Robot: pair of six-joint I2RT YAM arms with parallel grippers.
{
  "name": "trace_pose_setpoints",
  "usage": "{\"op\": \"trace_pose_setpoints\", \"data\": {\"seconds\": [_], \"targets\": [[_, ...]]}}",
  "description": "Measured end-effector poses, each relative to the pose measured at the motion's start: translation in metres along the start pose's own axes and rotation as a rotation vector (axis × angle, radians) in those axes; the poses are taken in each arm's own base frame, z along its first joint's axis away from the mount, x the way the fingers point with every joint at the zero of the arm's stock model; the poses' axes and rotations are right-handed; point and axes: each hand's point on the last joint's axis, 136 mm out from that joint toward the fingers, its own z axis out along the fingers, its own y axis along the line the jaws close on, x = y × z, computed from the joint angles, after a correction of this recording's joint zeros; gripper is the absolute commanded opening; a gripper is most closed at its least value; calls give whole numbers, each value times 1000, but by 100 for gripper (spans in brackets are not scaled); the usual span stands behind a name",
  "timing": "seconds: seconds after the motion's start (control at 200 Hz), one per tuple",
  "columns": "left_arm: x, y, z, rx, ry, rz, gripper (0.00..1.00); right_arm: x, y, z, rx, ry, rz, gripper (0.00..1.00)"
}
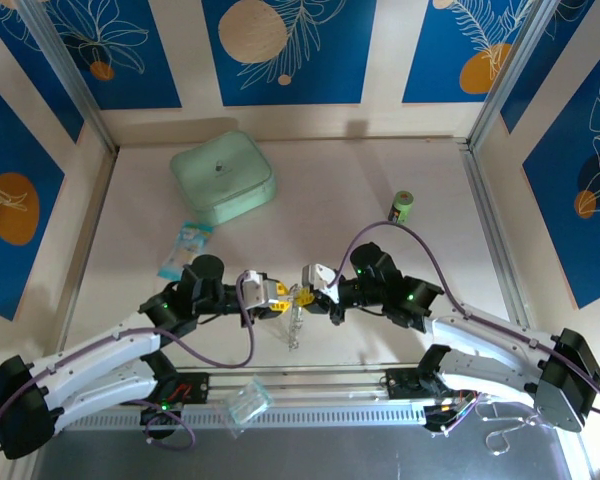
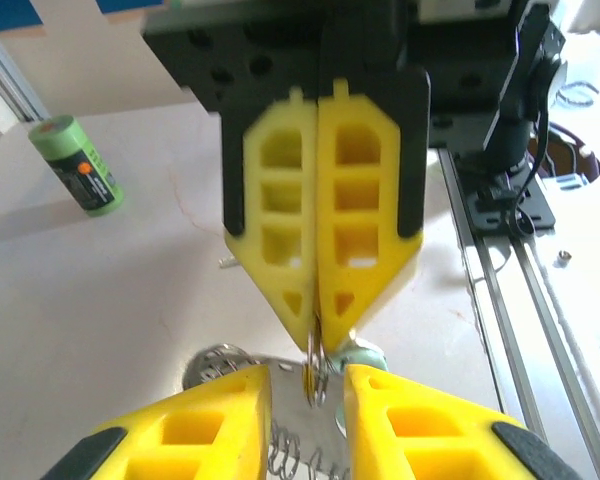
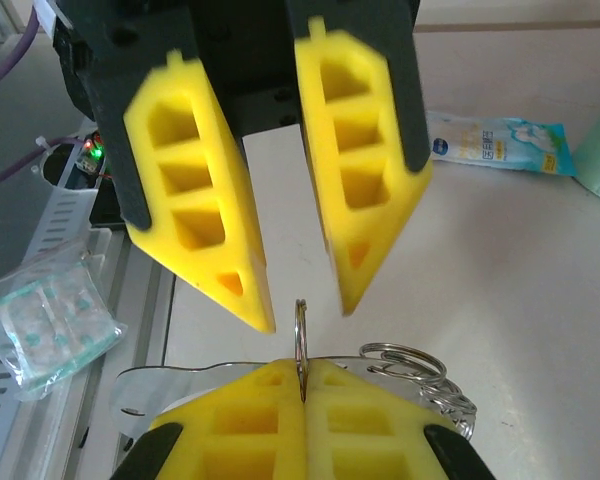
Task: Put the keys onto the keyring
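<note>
We see the right pincer (image 3: 302, 375) pinching the keyring (image 3: 300, 338) upright, edge-on between the tips of the spread left pincer (image 3: 305, 312) opposite.

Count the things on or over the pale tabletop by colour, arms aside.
Green: 2 (mint box, can)
Blue-and-white: 1 (packet)
Silvery: 1 (keyring)
Total: 4
</note>
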Motion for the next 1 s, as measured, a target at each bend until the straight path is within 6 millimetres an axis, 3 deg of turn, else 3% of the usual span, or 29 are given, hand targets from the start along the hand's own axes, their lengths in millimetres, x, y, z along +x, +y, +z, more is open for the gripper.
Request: {"op": "trace_pose_setpoints", "data": {"seconds": [0.215, 0.61, 0.7, 0.79, 0.875, 1.0], "targets": [[14, -4, 3, 25, 54, -10, 23, 1, 2, -1, -2, 52, -42, 0], [15, -7, 4, 40, 54, -13, 12, 2, 6, 13, -36, 142, -99, 0], [16, -8, 4, 44, 59, -17, 0, 2, 6, 14, -40, 164, -107, 0], [17, -9, 3, 51, 61, -13, 0, 3, 7, 14, -46, 174, -110, 0], [16, -9, 3, 53, 56, -5, 0, 3, 5, 12, -37, 164, -93, 27], [11, -8, 2, 39, 24, 5, 0, -8, -4, -3, 19, 50, -15, 42]]}}
